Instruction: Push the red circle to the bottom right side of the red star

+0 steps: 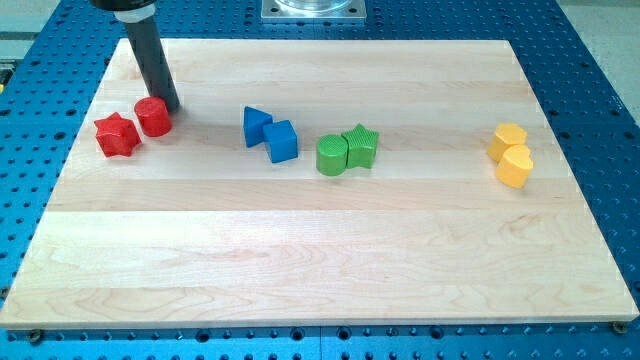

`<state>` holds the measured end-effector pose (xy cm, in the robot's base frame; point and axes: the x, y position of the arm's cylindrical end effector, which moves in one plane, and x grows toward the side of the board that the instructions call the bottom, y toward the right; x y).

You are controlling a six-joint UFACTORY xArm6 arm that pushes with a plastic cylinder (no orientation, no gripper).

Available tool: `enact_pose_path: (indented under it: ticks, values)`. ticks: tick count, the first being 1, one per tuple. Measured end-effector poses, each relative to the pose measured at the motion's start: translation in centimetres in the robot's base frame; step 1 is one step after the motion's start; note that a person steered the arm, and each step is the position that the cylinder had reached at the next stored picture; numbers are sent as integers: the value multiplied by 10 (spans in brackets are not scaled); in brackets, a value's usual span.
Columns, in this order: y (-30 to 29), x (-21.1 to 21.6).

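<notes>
In the camera view, a pale wooden worktop [320,260] is seen lying on a blue perforated base [590,60]. A dark rod [147,60] is seen coming down from the view's top left, and my tip [168,106] is placed on the worktop just at the upper right edge of the red circle [153,117], touching it or very nearly so. No hand is carried by the arm: only the straight rod is shown, so nothing is opened, closed or gripped.

The red circle is found near the view's left edge, in the upper part of the worktop. The red star [117,135] is seen just to its lower left, the two red blocks being in contact or almost so. The circle is thus placed at the star's upper right side.

Further toward the view's right, a blue triangular block [256,125] and a blue cube [282,141] are seen touching each other. Near the middle, a green cylinder [331,155] is set against a green star-like block [361,146]. Close to the view's right edge, two yellow blocks are seen in contact: a yellow hexagonal block [508,139] above and a yellow heart-like block [515,167] below it.

At the view's top centre, a grey metal mount [313,10] is partly shown.
</notes>
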<state>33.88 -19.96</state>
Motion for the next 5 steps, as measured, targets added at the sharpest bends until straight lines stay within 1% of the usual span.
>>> enact_pose_path:
  ticks: [1, 2, 3, 4, 5]
  values:
    - [-29, 19]
    - [0, 52]
    - [3, 87]
    - [41, 112]
    - [65, 111]
